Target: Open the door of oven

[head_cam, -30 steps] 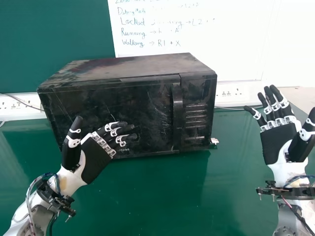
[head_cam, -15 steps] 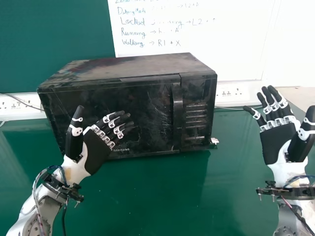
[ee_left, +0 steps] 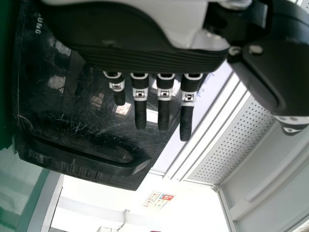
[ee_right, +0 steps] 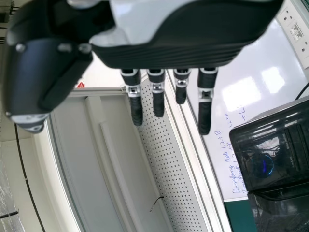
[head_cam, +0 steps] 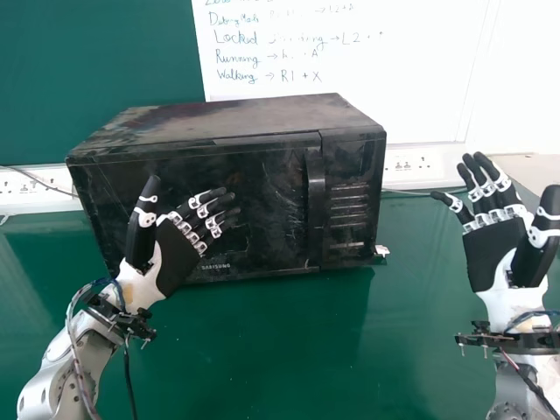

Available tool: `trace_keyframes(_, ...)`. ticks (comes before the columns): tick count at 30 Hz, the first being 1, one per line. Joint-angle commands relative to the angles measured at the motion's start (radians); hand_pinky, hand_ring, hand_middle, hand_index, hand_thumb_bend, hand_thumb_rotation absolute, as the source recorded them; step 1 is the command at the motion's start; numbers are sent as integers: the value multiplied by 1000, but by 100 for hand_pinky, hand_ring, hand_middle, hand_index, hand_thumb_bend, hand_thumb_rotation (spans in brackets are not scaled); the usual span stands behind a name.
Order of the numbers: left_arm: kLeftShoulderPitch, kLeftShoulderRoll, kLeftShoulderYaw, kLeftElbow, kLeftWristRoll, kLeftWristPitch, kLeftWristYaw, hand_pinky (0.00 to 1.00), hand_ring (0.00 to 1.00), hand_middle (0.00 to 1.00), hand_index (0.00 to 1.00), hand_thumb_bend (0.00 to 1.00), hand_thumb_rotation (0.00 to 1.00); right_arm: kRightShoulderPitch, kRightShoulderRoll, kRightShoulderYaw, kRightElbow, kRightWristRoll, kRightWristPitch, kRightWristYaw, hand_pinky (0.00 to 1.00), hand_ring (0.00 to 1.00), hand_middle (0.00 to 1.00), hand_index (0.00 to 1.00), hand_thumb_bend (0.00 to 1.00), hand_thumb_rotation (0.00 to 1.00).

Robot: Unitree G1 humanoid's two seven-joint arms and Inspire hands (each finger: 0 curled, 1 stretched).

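Observation:
In the head view my left hand [head_cam: 179, 254] is open in front of the left part of the black oven [head_cam: 227, 114], its straight fingers pointing toward the vertical door handle [head_cam: 316, 197] but well short of it. The oven door [head_cam: 262, 192] is closed. My right hand [head_cam: 494, 249] is open, raised to the right of the oven and apart from it. The left wrist view shows my left hand [ee_left: 140, 53] with straight fingers before the oven door [ee_left: 72, 106] and handle [ee_left: 87, 157]. In the right wrist view are my right hand [ee_right: 169, 53] and the oven [ee_right: 280, 159].
The oven stands on a green table [head_cam: 262, 350]. Behind it are a whiteboard [head_cam: 420, 70] with handwriting and a wall socket strip [head_cam: 420, 164]. A cable [head_cam: 35, 179] runs along the wall at the left.
My left hand has shifted slightly right and up along the oven front, and its thumb still points upward. My right hand and the oven look unmoved.

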Motion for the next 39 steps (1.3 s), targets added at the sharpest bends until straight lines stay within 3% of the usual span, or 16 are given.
trace_keyframes(1,-25,2,-7,24,15,-6,-17,64,85,91,87,95,85,4,2,3,-13,-5,-10,-2,73,86,88,75,100,86)
trace_keyframes(4,-43,-3,-16,44,26,-12,-31,65,85,91,87,94,85,4,2,2,-10,-8,-11,-5,72,86,87,74,100,86)
trace_keyframes(9,-76,-4,-33,95,73,-80,-71,68,88,94,91,93,87,5,3,2,-12,0,-7,0,73,85,86,74,100,86)
trace_keyframes(15,-102,-10,-44,119,115,-106,-60,67,88,94,91,94,87,5,2,2,-9,2,-6,2,72,85,86,74,100,86)
trace_keyframes(39,-223,-87,-118,190,294,-144,117,67,89,94,91,93,87,12,7,5,-6,-2,-15,-5,72,84,85,74,100,85)
